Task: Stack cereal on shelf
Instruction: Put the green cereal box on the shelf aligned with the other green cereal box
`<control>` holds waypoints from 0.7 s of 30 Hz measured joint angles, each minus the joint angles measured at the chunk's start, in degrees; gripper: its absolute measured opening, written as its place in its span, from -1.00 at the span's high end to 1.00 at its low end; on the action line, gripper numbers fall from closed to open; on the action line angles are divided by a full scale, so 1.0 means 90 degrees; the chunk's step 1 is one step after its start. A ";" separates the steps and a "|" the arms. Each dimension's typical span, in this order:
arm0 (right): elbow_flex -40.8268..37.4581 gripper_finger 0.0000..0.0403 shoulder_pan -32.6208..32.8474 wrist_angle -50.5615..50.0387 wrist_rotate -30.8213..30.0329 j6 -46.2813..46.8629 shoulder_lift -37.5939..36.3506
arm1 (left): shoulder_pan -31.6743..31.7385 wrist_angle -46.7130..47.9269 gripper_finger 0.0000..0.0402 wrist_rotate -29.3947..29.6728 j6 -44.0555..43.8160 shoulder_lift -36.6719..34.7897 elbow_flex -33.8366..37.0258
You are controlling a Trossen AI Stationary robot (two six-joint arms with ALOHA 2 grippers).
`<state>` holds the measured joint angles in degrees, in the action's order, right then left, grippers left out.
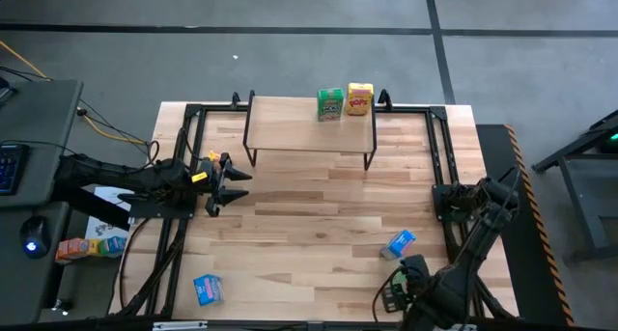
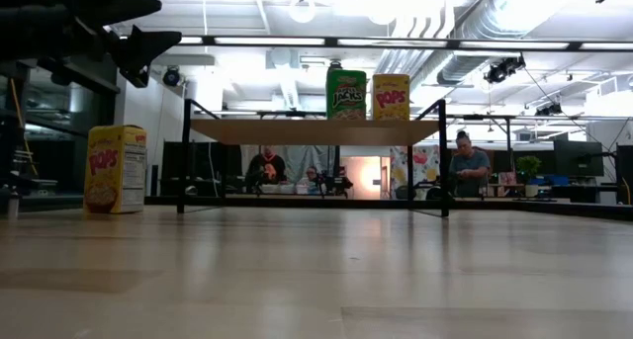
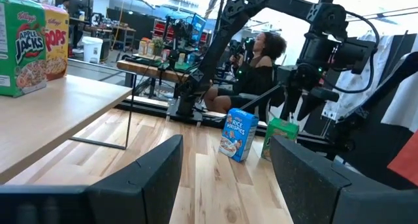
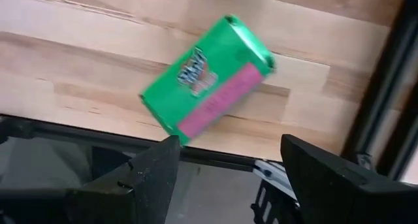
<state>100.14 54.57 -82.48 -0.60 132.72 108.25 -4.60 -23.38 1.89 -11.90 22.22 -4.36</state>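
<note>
Spanning most of the high view, the wooden table (image 1: 319, 225) carries the shelf (image 1: 290, 128) at its far edge, a light board on thin black legs. Two cereal boxes stand upright on the shelf's right end, touching or nearly so: a green box (image 1: 330, 104) on the left and a yellow box (image 1: 360, 99) on the right.

On the table's left side the left gripper (image 1: 232, 181) hangs above the wood with its fingers spread wide and nothing between them; the left wrist view shows the gap clearly. At the near right corner the right gripper (image 4: 225, 178) also stands wide and empty, hovering over a second green box (image 4: 206, 80) lying flat near the table's edge.

A blue box (image 1: 400, 243) stands on the table's right half, just beside the right arm. Another blue box (image 1: 207, 289) lies flat near the front left edge. In the low view a second yellow box (image 2: 115, 169) stands upright on the table, left of the shelf.
</note>
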 joint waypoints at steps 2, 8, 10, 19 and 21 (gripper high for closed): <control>0.0002 -0.29 0.0051 -0.0002 0.0059 0.0019 0.0000 | 0.0000 -0.0002 -0.11 0.0000 -0.0002 0.0002 0.0000; 0.0002 -0.29 0.0121 0.0426 -0.0791 -0.0931 0.0003 | 0.0001 -0.0002 -0.11 0.0000 0.0000 0.0001 0.0000; 0.0002 -0.29 0.0098 0.0601 -0.0915 -0.1569 0.0001 | 0.0000 -0.0002 -0.11 0.0000 0.0000 0.0000 0.0000; 0.0002 -0.29 -0.0266 0.0646 -0.0322 -0.3896 0.0001 | 0.0000 -0.0002 -0.11 0.0002 0.0002 0.0002 0.0000; 0.0002 -0.29 -0.0381 0.0517 -0.0093 -0.4248 0.0001 | 0.0001 -0.0002 -0.11 0.0002 0.0002 0.0002 0.0000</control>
<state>100.16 51.14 -77.83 -1.44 94.49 108.27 -4.60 -23.40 1.91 -11.88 22.24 -4.36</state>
